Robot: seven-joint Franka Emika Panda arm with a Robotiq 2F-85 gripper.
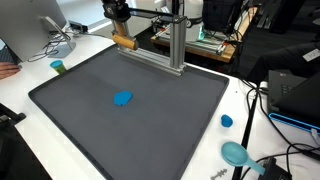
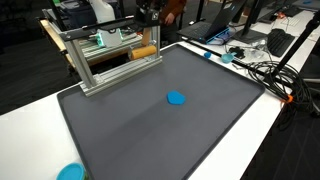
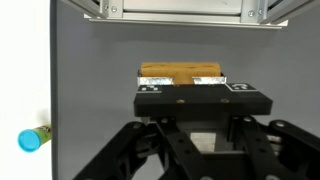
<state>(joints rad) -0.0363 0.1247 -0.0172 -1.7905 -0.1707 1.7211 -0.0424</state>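
Gripper (image 3: 190, 92) is seen closed, apparently, on wooden cylinder's handle, held at its fingertips just short of alu frame (image 3: 175, 12) ahead, w/ blue disc (image 1: 123, 98) well apart; carry step is judged in hand, so clearance from frame is needed next.

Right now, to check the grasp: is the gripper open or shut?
Shut on the cylinder's handle: the wrist view shows the cylinder beyond the fingertips of the gripper.

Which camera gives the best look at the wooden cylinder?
The wrist view: the wooden cylinder sits at the centre, close and large. Both exterior views show it only as a small tan shape by the metal frame.
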